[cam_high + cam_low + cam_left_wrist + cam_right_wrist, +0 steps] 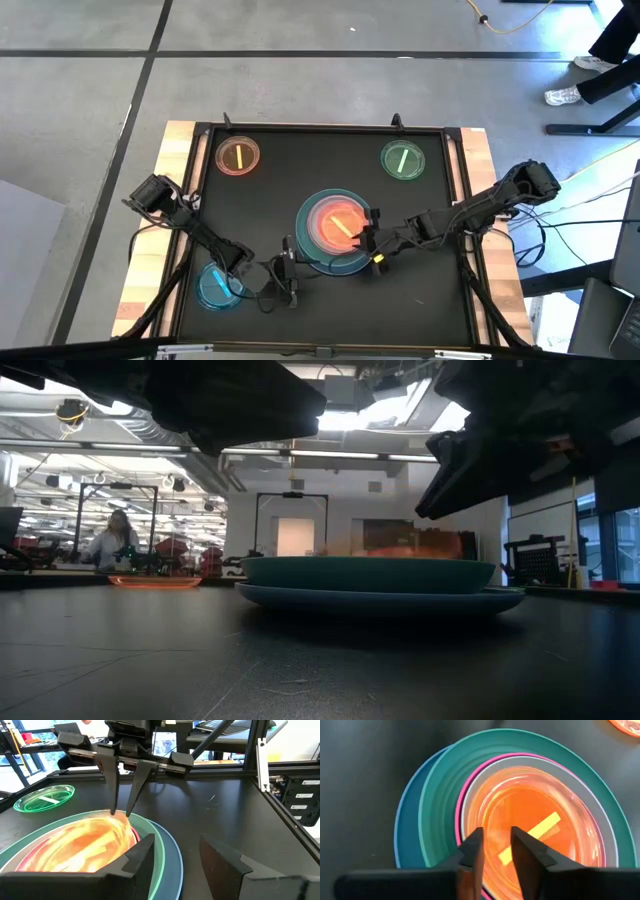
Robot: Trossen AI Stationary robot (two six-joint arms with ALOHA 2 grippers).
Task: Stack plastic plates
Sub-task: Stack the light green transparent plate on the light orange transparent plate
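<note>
A stack of plates (pixel 335 232) sits mid-table: light blue at the bottom, then teal-green, hot pink and pale mint, with a translucent orange plate (pixel 530 815) on top. My right gripper (pixel 497 855) points down over the stack's right side. It is open by a narrow gap, both fingers over the orange plate; I see no touch. My left gripper (pixel 180 865) is open, low by the stack's near-left edge (pixel 287 272). Small plates lie flat on the table: cyan (pixel 218 287), green (pixel 403 160), pinkish-amber (pixel 238 156).
The black table top has a raised frame (pixel 320 128) around it and wooden strips (pixel 150 260) on both sides. Bare surface lies to the stack's near right (pixel 420 300). In the low view a person (pixel 112 540) sits far behind the table.
</note>
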